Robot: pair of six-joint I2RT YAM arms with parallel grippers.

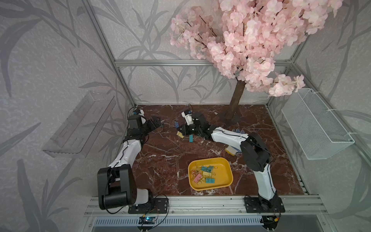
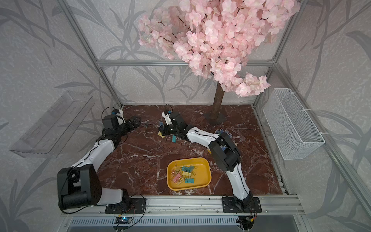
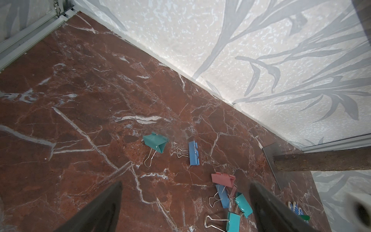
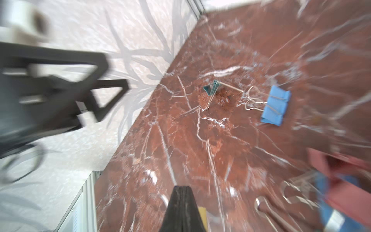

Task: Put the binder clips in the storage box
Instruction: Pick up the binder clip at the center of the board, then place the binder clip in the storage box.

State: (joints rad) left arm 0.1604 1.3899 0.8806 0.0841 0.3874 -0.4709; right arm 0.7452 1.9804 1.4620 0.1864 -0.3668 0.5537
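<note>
step: you are at the pick-up of one more clip; going by the heap in the box (image 1: 220, 170) against the handful outside it, I judge the task past half.
box: flat on the tabletop (image 1: 160, 160), with about a dozen clips (image 1: 204, 173) heaped in its left half and its right half bare.
loose clips: all beyond the box's far side, well apart from it. A teal clip lies there and a blue clip (image 1: 176, 124) farther out. The left wrist view adds a pink clip (image 3: 222, 178) tangled with blue and teal ones.
right gripper (image 1: 181, 133): jaws together, over the tabletop beyond the box, its tip at the yellow clip. The right wrist view shows a yellow sliver beside the closed fingers (image 4: 181, 202), but you cannot tell whether the clip is pinched.
left gripper (image 1: 159, 121): jaws wide apart, holding nothing, farther beyond the box and off to its left, facing the loose clips.
next move: probably a carry to the box. Check that the yellow clip stays with the right gripper. If it does not, part the jaws and take it by its body or handle. Then clear the low rim, stop over the bare half and let go.
risk: the wire handles interlock, so a neighbour may be dragged along.
</note>
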